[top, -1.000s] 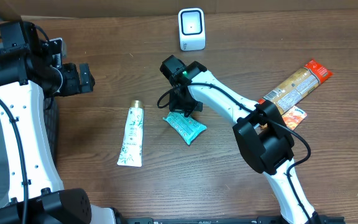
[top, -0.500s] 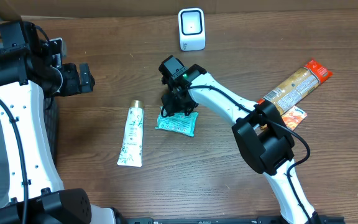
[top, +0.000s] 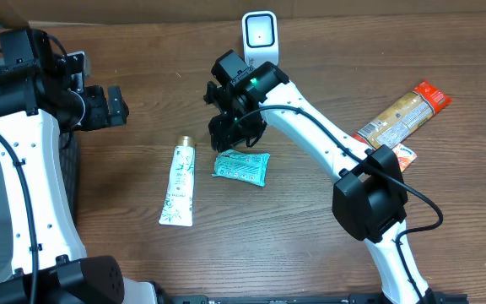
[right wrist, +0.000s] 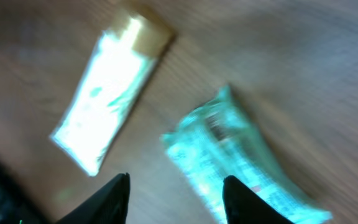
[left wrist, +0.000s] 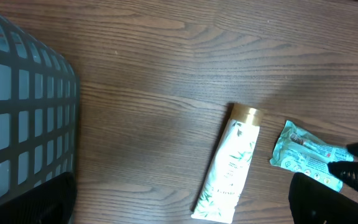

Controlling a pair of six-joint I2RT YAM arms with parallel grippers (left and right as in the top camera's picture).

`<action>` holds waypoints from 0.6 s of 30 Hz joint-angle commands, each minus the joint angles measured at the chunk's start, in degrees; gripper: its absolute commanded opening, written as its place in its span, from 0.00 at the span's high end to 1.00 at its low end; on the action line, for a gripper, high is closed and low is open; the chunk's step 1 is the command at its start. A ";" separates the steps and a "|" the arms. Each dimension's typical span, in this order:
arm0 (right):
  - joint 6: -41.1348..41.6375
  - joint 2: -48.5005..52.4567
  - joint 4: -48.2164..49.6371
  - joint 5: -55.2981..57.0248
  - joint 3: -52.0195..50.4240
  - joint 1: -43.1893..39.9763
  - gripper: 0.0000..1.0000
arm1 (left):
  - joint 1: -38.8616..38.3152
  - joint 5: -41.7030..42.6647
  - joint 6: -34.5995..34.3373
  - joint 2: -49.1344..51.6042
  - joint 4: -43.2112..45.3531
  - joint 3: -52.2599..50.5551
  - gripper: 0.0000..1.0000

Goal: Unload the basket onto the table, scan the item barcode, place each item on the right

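Teal crinkly packet (top: pixel 241 166) lies flat on the brown wooden table (top: pixel 142 51), near the middle. Nothing holds it. Just beside it, on its left in the overhead view, lies a white tube with a gold cap (top: pixel 179 184); the two are not touching.

The right gripper (top: pixel 226 135) hangs over the table right by the packet's top edge. In the right wrist view, which is blurry, its two dark fingers (right wrist: pixel 114 199) stand apart with nothing between them, and the packet (right wrist: pixel 247 162) and tube (right wrist: pixel 107 99) lie below.

A white boxy scanner (top: pixel 260 38) stands at the far edge, behind the right arm.

The left gripper (top: pixel 112 105) is well away on the left side, fingers spread wide, with nothing in them. A grey plastic basket (left wrist: pixel 23 118) sits beside it.

A long orange and brown packet (top: pixel 403 114) lies far to the right.
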 commanded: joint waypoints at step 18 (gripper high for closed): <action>16.39 -1.09 12.24 -4.57 -20.00 3.02 0.61 | -0.13 0.07 0.87 -0.24 0.24 0.72 0.00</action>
